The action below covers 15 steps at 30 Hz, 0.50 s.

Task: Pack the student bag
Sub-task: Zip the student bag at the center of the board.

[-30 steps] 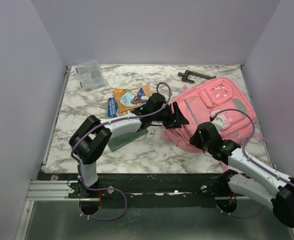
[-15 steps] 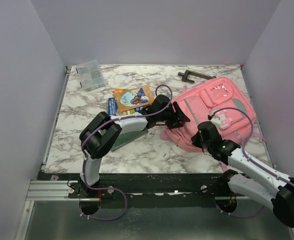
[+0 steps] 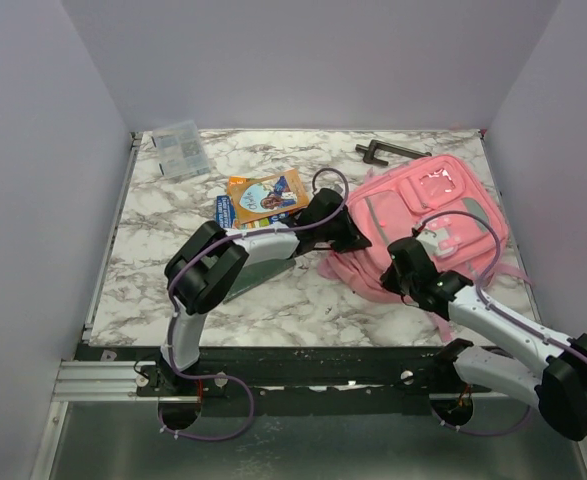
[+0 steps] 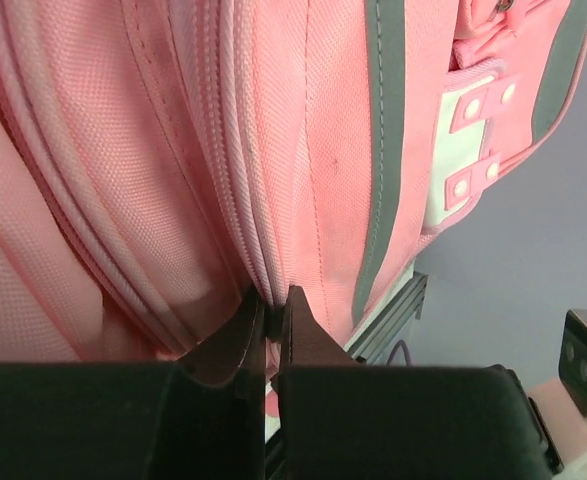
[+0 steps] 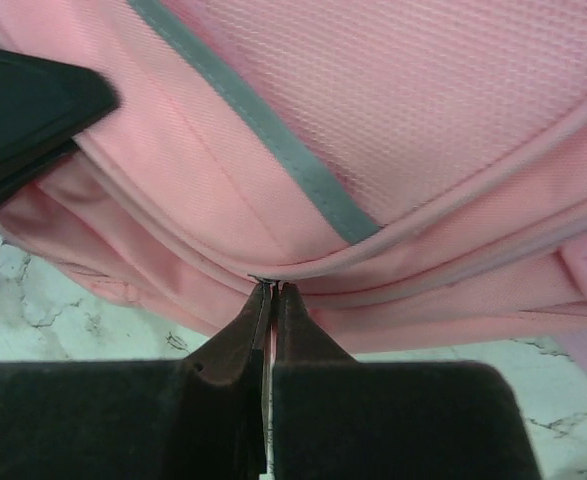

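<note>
The student bag (image 3: 443, 205) is a large pink backpack with grey trim, lying at the right of the marble table. My left gripper (image 3: 351, 238) is at its left edge. In the left wrist view the left gripper (image 4: 271, 297) is shut, pinching a ridge of the bag's (image 4: 313, 150) zip seam. My right gripper (image 3: 395, 262) is at the bag's near edge. Seen from the right wrist, the right gripper (image 5: 270, 288) is shut, with its tips on the bag's (image 5: 393, 110) piped seam, where a thin dark bit shows.
An orange picture book (image 3: 265, 194) and a blue pack (image 3: 224, 213) lie left of the bag. A dark green notebook (image 3: 245, 283) lies under the left arm. A clear plastic box (image 3: 180, 149) sits far left and a black tool (image 3: 388, 150) at the back. Walls enclose the table.
My left gripper moved right against the bag and closed on its seam. My right gripper closed on the near seam. The bag's left edge shifted slightly.
</note>
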Tool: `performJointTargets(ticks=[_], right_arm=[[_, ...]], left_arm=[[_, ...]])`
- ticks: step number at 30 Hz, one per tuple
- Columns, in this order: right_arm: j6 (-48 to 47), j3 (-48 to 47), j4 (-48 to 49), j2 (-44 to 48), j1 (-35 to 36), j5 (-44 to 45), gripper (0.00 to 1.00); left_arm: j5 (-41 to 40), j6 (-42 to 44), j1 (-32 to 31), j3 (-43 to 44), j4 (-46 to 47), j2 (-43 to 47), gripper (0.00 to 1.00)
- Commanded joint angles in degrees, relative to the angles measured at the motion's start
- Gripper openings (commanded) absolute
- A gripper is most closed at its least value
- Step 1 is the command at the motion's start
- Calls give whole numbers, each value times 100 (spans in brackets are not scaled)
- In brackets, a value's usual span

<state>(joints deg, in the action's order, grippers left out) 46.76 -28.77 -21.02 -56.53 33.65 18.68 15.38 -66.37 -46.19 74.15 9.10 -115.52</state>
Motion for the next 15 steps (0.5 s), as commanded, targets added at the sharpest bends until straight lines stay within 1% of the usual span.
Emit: performJointTargets(ticks=[1, 3, 5, 7, 9, 12, 13, 14, 15], right_arm=[[653, -368, -991, -386, 10, 610, 1], [683, -462, -1154, -427, 8, 742, 1], [929, -607, -1443, -407, 9, 1046, 1], [1221, -684, -1733, -323, 10, 1495, 1], [1294, -708, -1773, -215, 2, 1901, 1], [1129, -877, -1649, -180, -7, 2162, 1], [985, -958, -1620, -199, -15, 2195, 3], [906, -1012, -1648, -216, -16, 2247, 8], [808, -1097, -1690, -226, -16, 2276, 10]], left_arm=[[-281, 610, 386, 220, -424, 653, 0], [-279, 840, 487, 336, -659, 763, 0], [-166, 1047, 527, 470, -891, 794, 0], [114, 1008, 581, 508, -902, 773, 0], [440, 959, 577, 594, -902, 706, 0], [801, 794, 562, 626, -796, 663, 0], [883, 731, 556, 614, -728, 673, 0], [956, 669, 542, 597, -667, 692, 0], [1018, 617, 543, 580, -594, 721, 0]])
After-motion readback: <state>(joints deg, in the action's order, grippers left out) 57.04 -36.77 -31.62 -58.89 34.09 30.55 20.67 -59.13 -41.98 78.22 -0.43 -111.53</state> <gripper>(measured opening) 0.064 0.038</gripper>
